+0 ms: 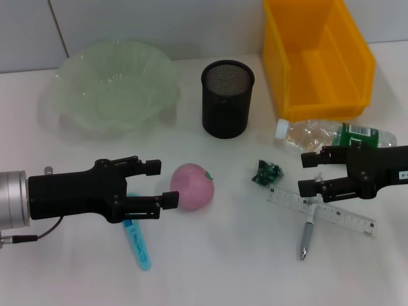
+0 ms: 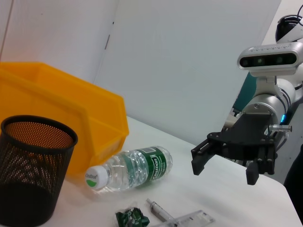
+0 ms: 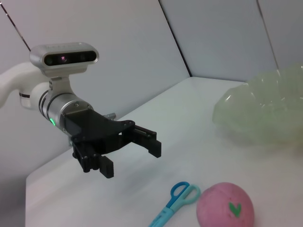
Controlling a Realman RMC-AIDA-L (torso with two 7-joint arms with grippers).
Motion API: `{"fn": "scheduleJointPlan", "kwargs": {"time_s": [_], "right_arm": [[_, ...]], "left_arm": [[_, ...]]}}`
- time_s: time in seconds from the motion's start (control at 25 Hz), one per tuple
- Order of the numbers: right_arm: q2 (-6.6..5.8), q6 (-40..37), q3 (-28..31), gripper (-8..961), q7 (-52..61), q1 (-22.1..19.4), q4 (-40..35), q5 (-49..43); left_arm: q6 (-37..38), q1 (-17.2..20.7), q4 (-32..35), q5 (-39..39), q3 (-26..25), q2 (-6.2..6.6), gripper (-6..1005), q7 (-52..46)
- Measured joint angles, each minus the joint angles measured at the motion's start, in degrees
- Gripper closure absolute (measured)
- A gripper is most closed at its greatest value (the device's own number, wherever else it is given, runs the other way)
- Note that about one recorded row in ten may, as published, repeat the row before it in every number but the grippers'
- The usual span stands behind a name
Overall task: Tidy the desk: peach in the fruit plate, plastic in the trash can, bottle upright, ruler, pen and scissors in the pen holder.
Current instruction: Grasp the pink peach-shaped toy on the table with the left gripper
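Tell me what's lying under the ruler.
A pen lies under the ruler, crossing it; its lower part and tip stick out toward the table's near edge. The right gripper, open, hovers near the ruler's middle, covering the pen's top.

White desk (image 1: pixel 229 274) set against a pale panelled wall (image 1: pixel 159 25).

We see a smooth, matt white desk surface that fills nearly the whole head view and carries only soft, short shadows, so we read the lighting as even and diffuse. Behind its far edge stands the wall, built of light grey panels; we note thin dark seams (image 1: pixel 58 29) running between them, one slanting at the upper left of the head view and others crossing the right wrist view (image 3: pixel 175 45). In the left wrist view we see the same plain wall (image 2: pixel 189 61) rising behind the desk's edge (image 2: pixel 199 144), with one short dark seam.
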Motion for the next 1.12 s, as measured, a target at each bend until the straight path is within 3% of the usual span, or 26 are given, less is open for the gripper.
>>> {"fn": "scheduleJointPlan", "kwargs": {"time_s": [0.88,1.12], "right_arm": [[0.27,-0.05,0.01,128,0.28,-0.45,-0.19,-0.79],[0.27,0.13,0.18,128,0.45,-0.48,-0.19,-0.9]], "left_arm": [[-0.09,-0.06,0.59,0.16,0.58,0.06,141,0.08],[-4.16,-1.27,1.8,0.14,2.05,-0.12,141,0.41]]}}
